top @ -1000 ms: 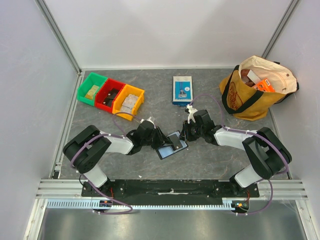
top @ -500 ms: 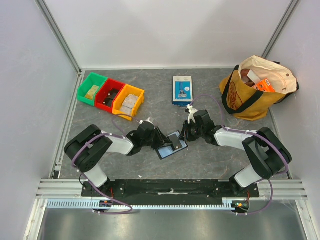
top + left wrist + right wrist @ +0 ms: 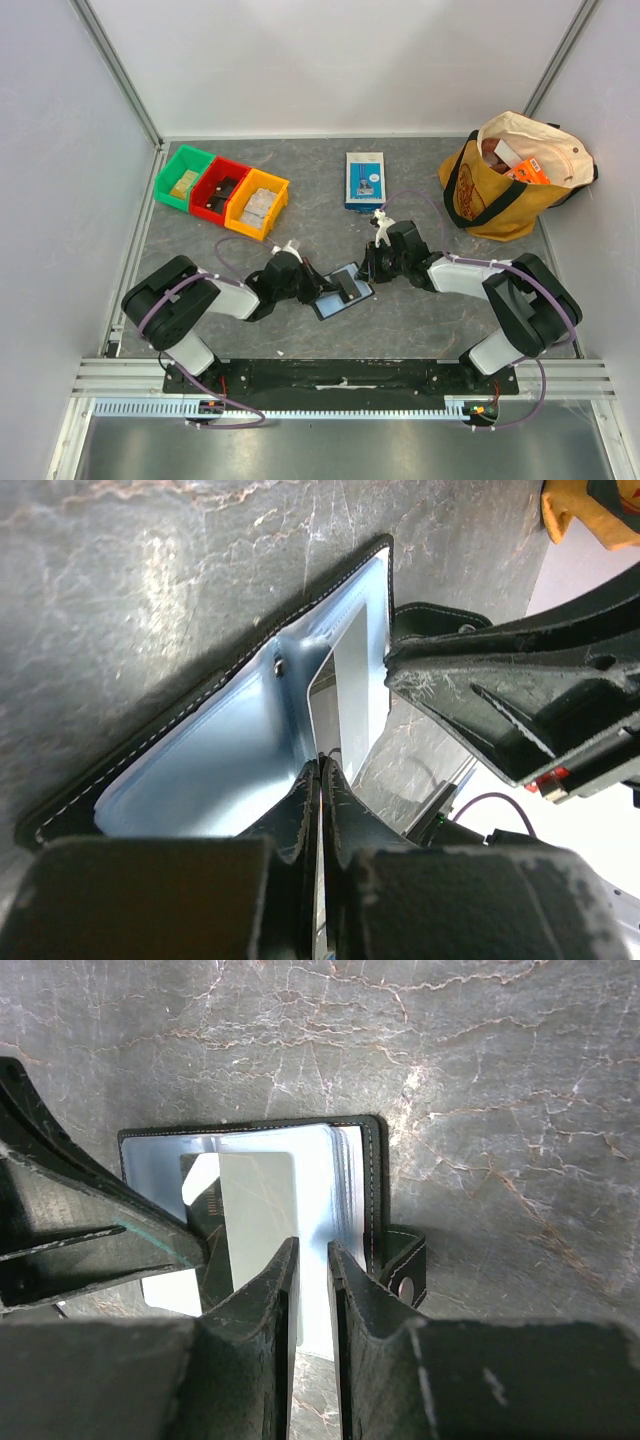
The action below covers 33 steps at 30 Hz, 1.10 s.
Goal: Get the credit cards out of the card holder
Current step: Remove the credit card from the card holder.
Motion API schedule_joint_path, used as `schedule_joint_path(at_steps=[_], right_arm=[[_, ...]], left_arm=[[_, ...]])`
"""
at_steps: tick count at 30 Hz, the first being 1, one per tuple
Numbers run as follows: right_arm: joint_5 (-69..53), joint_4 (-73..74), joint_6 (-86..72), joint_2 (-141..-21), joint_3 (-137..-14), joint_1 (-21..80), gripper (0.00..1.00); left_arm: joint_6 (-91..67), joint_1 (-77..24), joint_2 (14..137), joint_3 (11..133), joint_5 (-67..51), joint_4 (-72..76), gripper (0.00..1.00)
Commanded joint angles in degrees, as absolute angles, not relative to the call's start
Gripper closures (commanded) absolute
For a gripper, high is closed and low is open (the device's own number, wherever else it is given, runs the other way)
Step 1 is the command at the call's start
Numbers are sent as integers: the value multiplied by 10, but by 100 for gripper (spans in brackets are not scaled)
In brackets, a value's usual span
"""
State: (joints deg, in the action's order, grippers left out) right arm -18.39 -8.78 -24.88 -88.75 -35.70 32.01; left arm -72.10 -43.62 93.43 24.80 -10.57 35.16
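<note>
The left arm (image 3: 225,292) lies low over the grey table (image 3: 420,318). It is bent at the elbow and reaches in toward the middle. The left gripper (image 3: 306,284) is pinched tight on a credit card (image 3: 255,1200). In its own camera, the card's thin pale edge runs straight between the two fingers (image 3: 300,810). The rest of the card sticks out past the fingertips and leans over the pockets of the card holder (image 3: 333,302). The card holder lies open on the table just in front of this gripper, with its blue inside facing up.

The right arm (image 3: 465,272) is bent and low too, coming in from the other side. The right gripper (image 3: 369,268) meets the card holder from its far side. Its fingers sit close together and squeeze the pale blue edge between them. A black snap strap (image 3: 400,1265) pokes out just beside those fingers.
</note>
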Motion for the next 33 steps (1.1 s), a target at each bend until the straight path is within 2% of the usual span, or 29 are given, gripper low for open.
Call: schedule_joint_path(at_steps=[1, 8, 19, 22, 26, 31, 33], right_arm=[[-162, -54, -250, -911, -341, 323, 76], [-156, -54, -251, -915, -343, 323, 77], [-160, -46, -254, -888, -355, 323, 76], [-163, -35, -248, -855, -360, 323, 68], [-182, -5, -220, -790, -378, 323, 50], [-252, 56, -147, -702, -425, 323, 25], [-281, 81, -114, -679, -453, 324, 21]], left_arm=[[-743, -438, 888, 215, -90, 361, 98], [-744, -438, 811, 165, -87, 309, 98], [-679, -411, 561, 127, -44, 164, 98], [-647, -376, 525, 127, -80, 158, 98], [-557, -340, 519, 157, -163, 147, 98], [-399, -332, 546, 264, -270, 60, 98], [-326, -332, 560, 315, -298, 4, 98]])
